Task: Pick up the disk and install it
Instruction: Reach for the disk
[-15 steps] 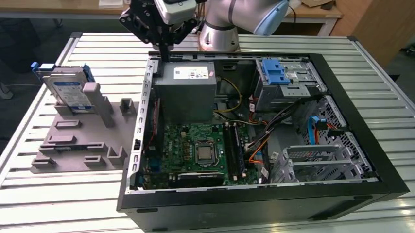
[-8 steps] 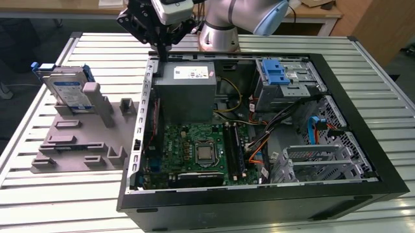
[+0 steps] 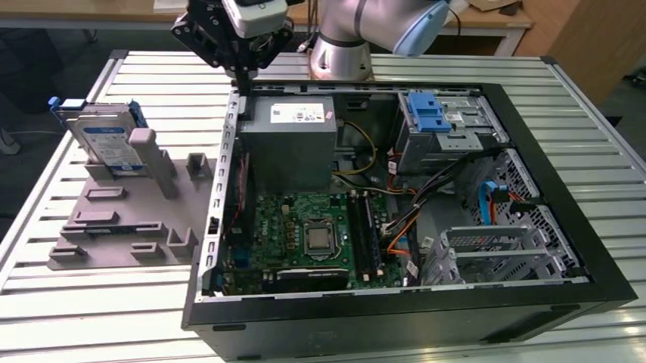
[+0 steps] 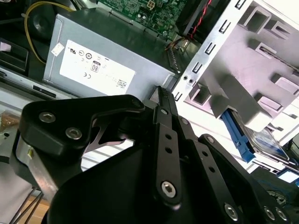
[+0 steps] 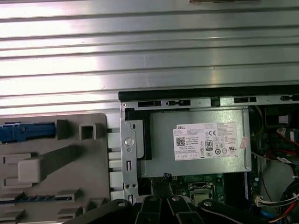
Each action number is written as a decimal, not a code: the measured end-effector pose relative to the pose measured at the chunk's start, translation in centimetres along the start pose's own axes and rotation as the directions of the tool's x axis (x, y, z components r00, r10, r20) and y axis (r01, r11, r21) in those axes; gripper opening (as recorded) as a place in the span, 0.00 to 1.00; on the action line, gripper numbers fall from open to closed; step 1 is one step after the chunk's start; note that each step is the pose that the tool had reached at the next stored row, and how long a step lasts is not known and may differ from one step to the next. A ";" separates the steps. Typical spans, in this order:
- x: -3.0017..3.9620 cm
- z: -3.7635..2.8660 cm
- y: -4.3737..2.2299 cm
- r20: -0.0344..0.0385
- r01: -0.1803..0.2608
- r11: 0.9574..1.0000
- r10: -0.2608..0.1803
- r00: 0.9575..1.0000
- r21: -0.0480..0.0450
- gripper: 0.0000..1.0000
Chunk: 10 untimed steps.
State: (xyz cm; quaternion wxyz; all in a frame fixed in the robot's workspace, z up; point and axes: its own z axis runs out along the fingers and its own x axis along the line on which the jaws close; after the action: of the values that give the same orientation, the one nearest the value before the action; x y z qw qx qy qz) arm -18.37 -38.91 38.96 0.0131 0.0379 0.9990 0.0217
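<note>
One black open-sided computer case (image 3: 404, 325) lies flat on the slatted aluminium table (image 3: 101, 318). Inside it: grey metal power-supply box w/ white sticker (image 3: 287, 147), green motherboard (image 3: 302, 234), silver drive bay w/ blue plastic latch (image 3: 434, 121). Outside the case, at the exterior view's left, a grey moulded holder (image 3: 121, 219) carries the silver hard disk in its blue bracket (image 3: 106, 144), standing upright in a slot. Black gripper (image 3: 242, 82) hangs over the case edge by the power-supply box, well apart from the disk, fingers pressed together, nothing betw. them.
</note>
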 end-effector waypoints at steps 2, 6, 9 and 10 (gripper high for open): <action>0.32 0.00 0.07 0.000 0.000 1.000 0.000 1.000 0.000 0.11; 0.52 0.01 0.10 0.000 0.000 1.000 0.000 1.000 0.000 0.11; 0.54 0.01 0.09 0.000 0.000 1.000 0.000 1.000 0.000 0.11; 0.57 0.01 0.09 0.000 0.000 1.000 0.000 1.000 0.000 0.11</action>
State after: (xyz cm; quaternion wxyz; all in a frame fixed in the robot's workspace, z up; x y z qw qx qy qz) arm -18.93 -38.77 38.94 0.0131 0.0379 0.9990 0.0217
